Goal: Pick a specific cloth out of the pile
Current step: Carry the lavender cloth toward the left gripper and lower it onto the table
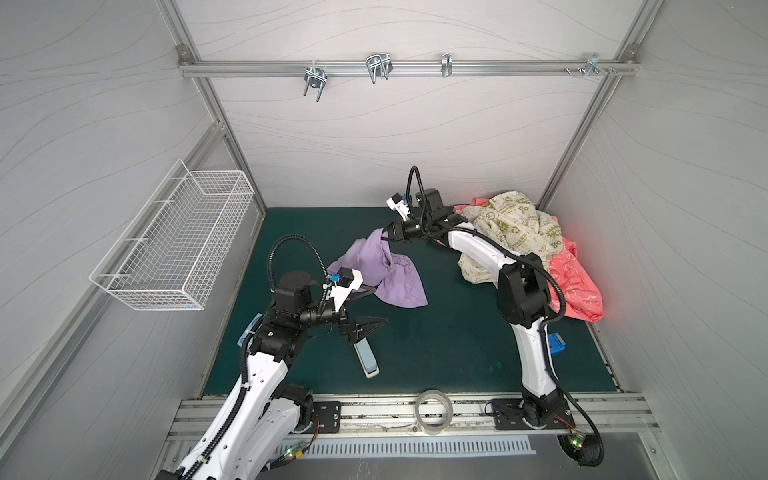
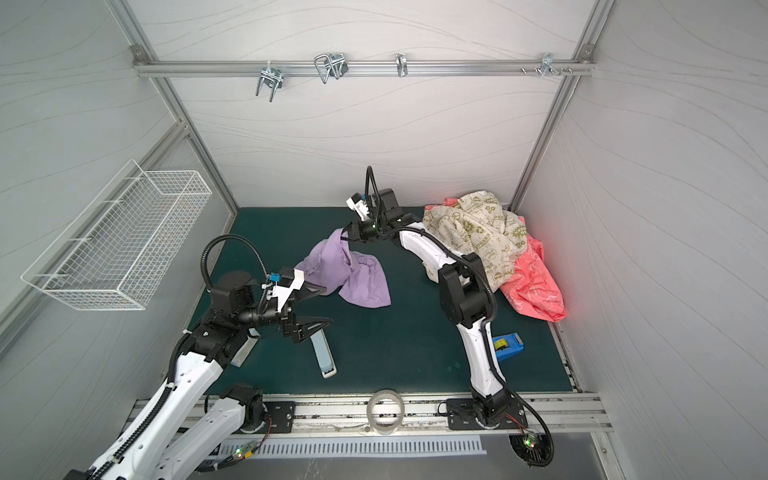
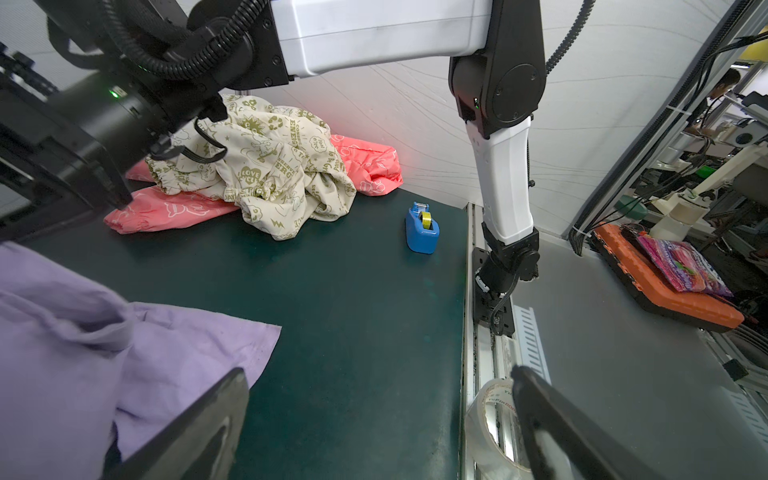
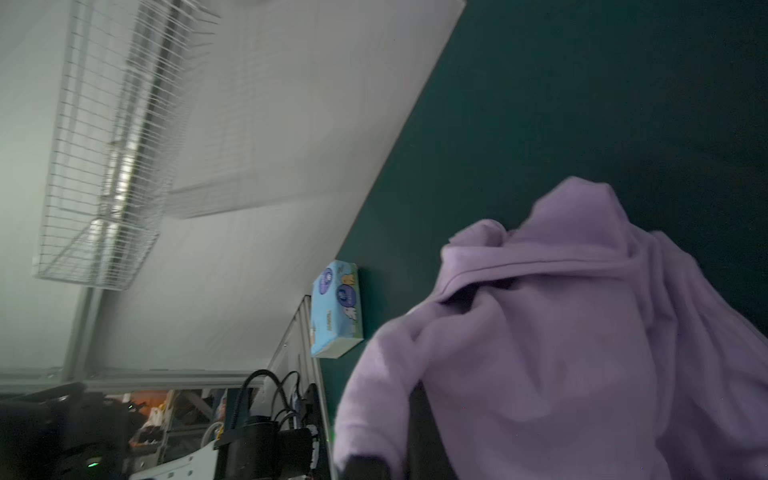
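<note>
The cloth (image 1: 388,274) (image 2: 351,272) is plain lilac and lies near the middle of the green mat (image 1: 436,332), apart from the pile. One corner of it is lifted, and my right gripper (image 1: 384,235) (image 2: 345,235) is shut on that corner. In the right wrist view the cloth (image 4: 561,353) drapes over the gripper (image 4: 395,449) and hides most of its fingers. The pile (image 1: 519,237) (image 2: 478,232) (image 3: 270,166) sits at the back right: a cream cloth with olive prints on a coral-pink cloth (image 1: 577,286). My left gripper (image 1: 380,306) (image 2: 327,305) (image 3: 380,374) is open and empty, just in front of the cloth (image 3: 83,353).
A white wire basket (image 1: 178,245) hangs on the left wall. A blue tape dispenser (image 1: 555,343) (image 3: 422,228) stands at the mat's right side. A clear tape roll (image 1: 434,411) lies on the front rail. A pale blue flat tool (image 1: 365,359) and a tissue pack (image 4: 336,309) lie on the mat's left.
</note>
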